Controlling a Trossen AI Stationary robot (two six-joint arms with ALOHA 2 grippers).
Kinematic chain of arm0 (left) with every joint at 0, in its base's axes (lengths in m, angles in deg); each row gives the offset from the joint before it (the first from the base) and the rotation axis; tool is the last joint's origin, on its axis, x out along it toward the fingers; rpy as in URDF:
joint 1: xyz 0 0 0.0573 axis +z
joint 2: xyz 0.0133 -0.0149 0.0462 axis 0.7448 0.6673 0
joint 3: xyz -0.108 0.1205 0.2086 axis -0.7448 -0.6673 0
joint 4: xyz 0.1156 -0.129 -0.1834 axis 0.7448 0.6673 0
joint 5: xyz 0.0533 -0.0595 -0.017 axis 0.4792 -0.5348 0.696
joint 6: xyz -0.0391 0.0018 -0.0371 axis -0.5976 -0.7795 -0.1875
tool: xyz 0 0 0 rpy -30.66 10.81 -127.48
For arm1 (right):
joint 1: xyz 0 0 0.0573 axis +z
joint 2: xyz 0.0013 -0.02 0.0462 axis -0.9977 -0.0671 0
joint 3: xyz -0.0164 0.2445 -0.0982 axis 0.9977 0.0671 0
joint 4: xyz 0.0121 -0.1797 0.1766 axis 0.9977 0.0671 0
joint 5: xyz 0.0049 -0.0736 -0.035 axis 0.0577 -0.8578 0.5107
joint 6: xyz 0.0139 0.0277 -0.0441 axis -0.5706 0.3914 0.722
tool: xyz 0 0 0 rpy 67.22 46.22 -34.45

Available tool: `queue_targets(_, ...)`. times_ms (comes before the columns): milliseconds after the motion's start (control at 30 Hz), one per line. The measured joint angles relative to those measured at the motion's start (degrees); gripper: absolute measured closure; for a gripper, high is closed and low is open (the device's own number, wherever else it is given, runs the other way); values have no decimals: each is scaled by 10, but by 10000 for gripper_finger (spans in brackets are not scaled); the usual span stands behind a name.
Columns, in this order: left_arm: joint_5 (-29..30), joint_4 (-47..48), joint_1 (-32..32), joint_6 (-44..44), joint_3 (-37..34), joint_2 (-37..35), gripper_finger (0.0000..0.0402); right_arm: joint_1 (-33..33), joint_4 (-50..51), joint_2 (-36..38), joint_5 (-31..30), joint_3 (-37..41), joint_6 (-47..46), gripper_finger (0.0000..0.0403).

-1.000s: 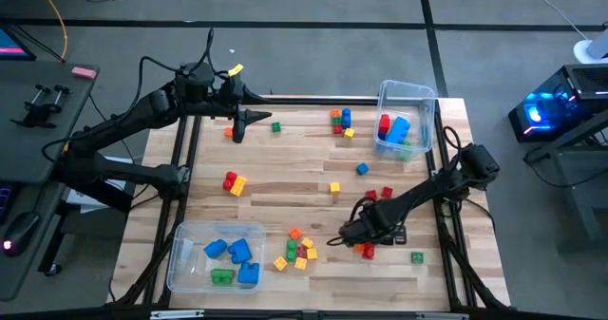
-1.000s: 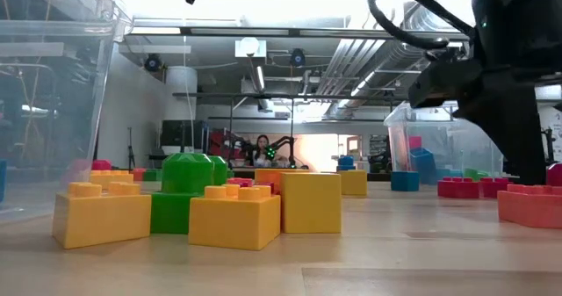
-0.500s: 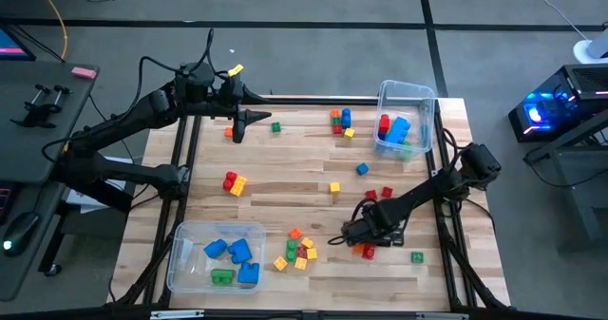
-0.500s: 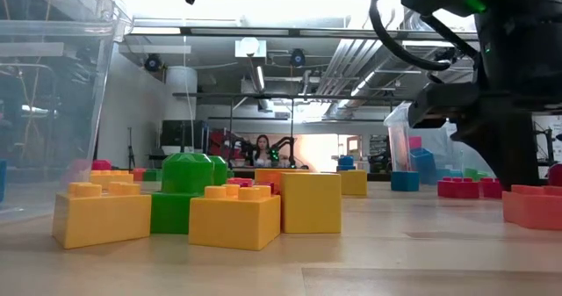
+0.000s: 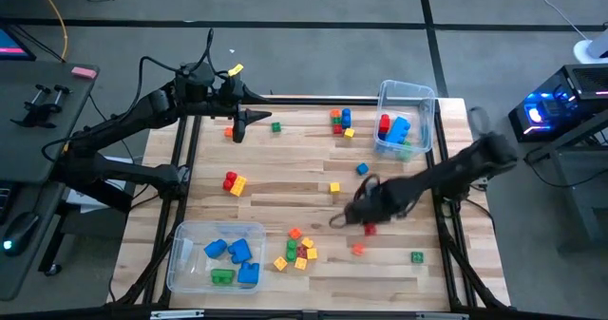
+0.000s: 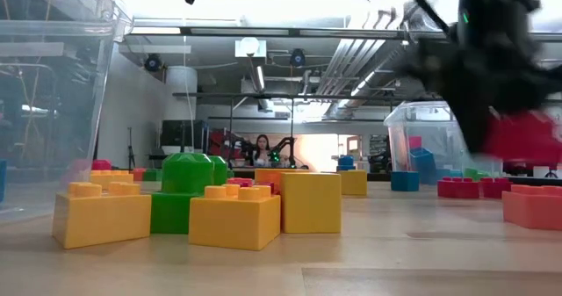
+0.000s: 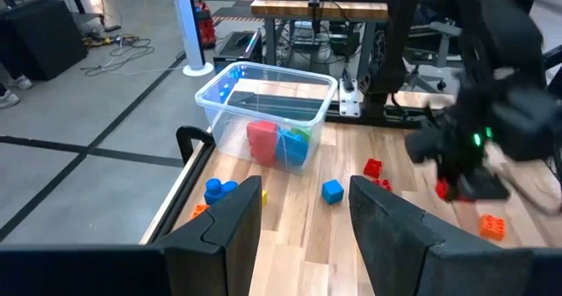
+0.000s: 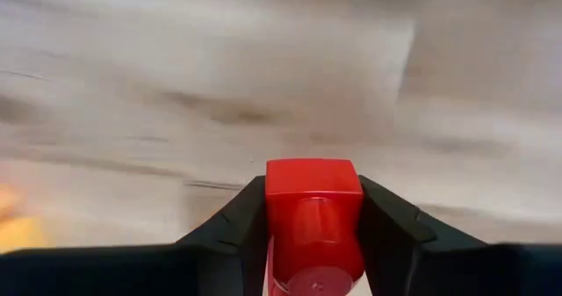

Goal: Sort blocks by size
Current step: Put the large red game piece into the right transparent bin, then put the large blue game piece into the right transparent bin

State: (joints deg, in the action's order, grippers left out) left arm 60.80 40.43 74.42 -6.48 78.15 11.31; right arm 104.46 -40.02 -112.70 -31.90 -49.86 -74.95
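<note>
Now the right gripper (image 5: 353,213) has risen from the spot near the table's front right where it crouched a second ago, and its arm has swung toward the middle of the light wooden table (image 5: 285,182). Its fingers are clamped on a small red plastic block (image 8: 313,210), which the right wrist view shows pinched between the two dark pads, clear of the boards. An orange brick (image 5: 357,249) and a green cube (image 5: 416,256) lie behind on the table where the gripper worked; the red piece that sat beside the orange one earlier is gone from there.

The left gripper (image 5: 238,130) has not shifted: it hangs over the far left of the table, fingers parted with nothing between them.

The remaining loose blocks lie as before, as do the clear plastic bin (image 5: 407,119) at the far right and the clear bin (image 5: 180,258) at the front left, each holding larger bricks.
</note>
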Motion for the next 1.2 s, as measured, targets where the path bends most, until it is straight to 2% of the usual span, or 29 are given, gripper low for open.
queue_targets(100, 0, 0, 0, -6, 0, 3, 241, -62, 44, 81, -90, -15, 82, 274)
queue_targets(233, 0, 1, 0, -26, 0, 13, 241, -166, 53, 199, -217, -33, 196, 274)
queue_targets(333, 0, 14, 0, -47, 0, 26, 241, -257, 52, 272, -276, -39, 272, 274)
queue_targets(433, 0, 28, -1, -76, 0, 44, 241, -353, 59, 322, -308, -39, 332, 274)
queue_targets(633, -2, 34, -12, -134, 0, 85, 241, -509, 64, 341, -321, -39, 407, 271)
queue_targets(767, -16, 39, -22, -155, 0, 97, 241, -566, 55, 315, -278, -39, 472, 212)
queue_targets(867, -78, 37, -23, -163, 0, 86, 241, -588, 50, 293, -261, -39, 509, 168)
queue_targets(967, -110, 30, -16, -166, 0, 53, 241, -601, 6, 284, -244, -39, 522, 149)
queue_targets(1067, -92, 29, -3, -165, 0, 8, 241, -606, -103, 283, -209, -39, 522, 145)
queue_targets(1200, -21, 22, 8, -143, 0, -46, 241, -606, -223, 243, -162, -42, 518, 144)
